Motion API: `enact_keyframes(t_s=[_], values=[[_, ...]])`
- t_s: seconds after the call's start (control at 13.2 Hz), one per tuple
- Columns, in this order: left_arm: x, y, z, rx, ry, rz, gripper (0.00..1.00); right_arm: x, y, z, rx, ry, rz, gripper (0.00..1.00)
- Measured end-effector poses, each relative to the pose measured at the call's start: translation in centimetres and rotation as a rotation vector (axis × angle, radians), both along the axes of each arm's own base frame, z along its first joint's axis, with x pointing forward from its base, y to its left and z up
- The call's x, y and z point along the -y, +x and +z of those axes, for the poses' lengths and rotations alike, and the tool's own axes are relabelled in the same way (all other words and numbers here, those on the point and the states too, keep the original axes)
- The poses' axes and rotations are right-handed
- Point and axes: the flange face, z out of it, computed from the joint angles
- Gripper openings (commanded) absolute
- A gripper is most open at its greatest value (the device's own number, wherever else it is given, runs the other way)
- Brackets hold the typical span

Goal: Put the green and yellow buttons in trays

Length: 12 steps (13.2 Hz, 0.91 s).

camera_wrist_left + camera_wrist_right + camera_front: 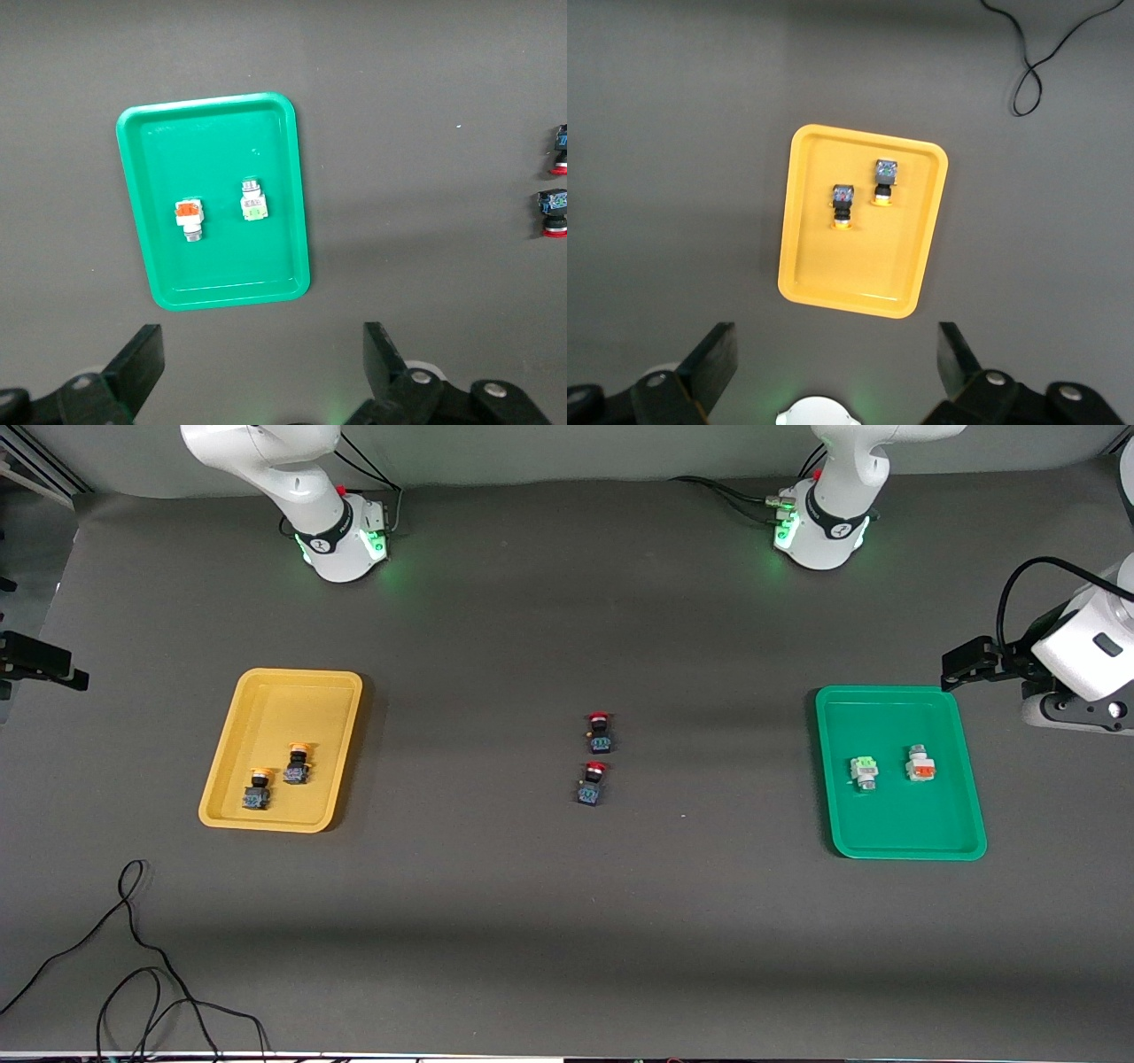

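Yellow tray (266, 691) sits toward the right arm's end of the table, green tray (886, 708) toward the left arm's end, well apart. Two yellow-capped buttons lie in the yellow tray, in the part nearer the front camera: first yellow button (298, 763) and, just beside it and slightly nearer the camera, second yellow button (257, 789); both are tipped on their sides, black bodies down-view, not touching. In the green tray lie two white-bodied switches side by side, apart: green button (864, 771) and, closer to the left arm's end, an orange-marked switch (920, 764). Two red-capped switches remain on the bare table (567, 921) about midway between the trays, one (600, 729) farther from the camera, the other (593, 782) nearer, close together. Left gripper (264, 363) hangs high over the table next to the green tray, fingers spread wide, holding nothing. Right gripper (837, 359) hangs high over the table next to the yellow tray, fingers likewise spread, holding nothing. A loose black cable (142, 974) lies at the camera-side edge toward the right arm's end.
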Motion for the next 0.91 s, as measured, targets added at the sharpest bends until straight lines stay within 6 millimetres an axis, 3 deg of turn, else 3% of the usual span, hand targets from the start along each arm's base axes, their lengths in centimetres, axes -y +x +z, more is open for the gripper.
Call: enact_keyframes(t_s=[0.45,0.91], values=[[0.0,0.1,0.2,0.005,0.0,0.0,1.0,-0.8,-3.2,-1.8,0.033,-0.015,0.022,1.0],[0.0,0.1,0.2,0.006,0.0,0.0,1.0,-1.3,-3.7,-0.9,0.069,-0.027,0.031,1.0]])
